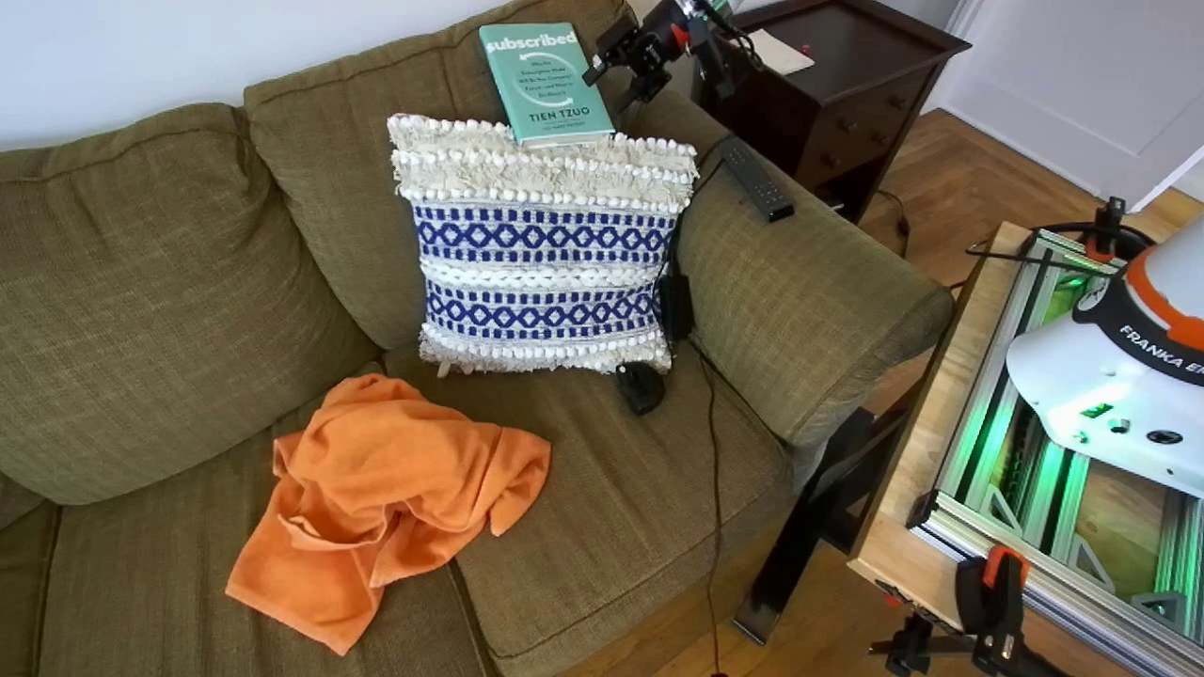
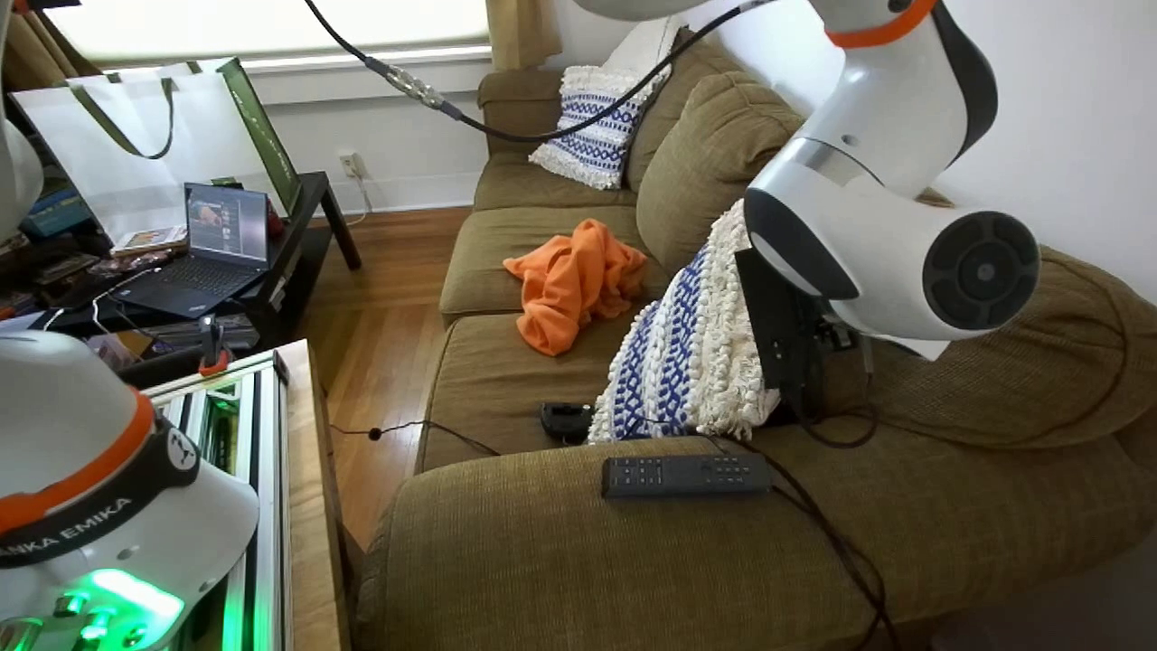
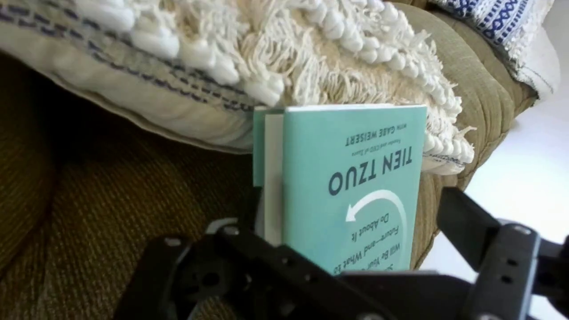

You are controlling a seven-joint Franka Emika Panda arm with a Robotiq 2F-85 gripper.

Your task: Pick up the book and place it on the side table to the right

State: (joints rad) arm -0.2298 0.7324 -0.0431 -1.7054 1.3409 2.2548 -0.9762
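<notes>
Wrist view: the book (image 3: pixel 351 173) is standing by the top edge of the pillow (image 3: pixel 284 66), the gripper (image 3: pixel 351 204) gaping wide around it, contact unclear. Across the sofa arm (image 1: pixel 809 273) from the pillow, in an exterior view, the side table (image 1: pixel 870 55) is bearing a paper sheet (image 1: pixel 779 54), its drawers (image 1: pixel 854 124) facing open floor (image 1: pixel 988 169).

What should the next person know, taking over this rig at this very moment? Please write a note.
Gripper: open, the teal-green rectangular paper book showing between its fingers in the wrist view; contact unclear.
Book: at the top edge of the square blue-and-white woven pillow on the olive fabric couch.
Dark brown wooden side table: beyond the couch's arm, white paper sheet on it.
Done: gripper at the book; nothing placed.
Left: close on it, lift, carry, set down, release.
</notes>
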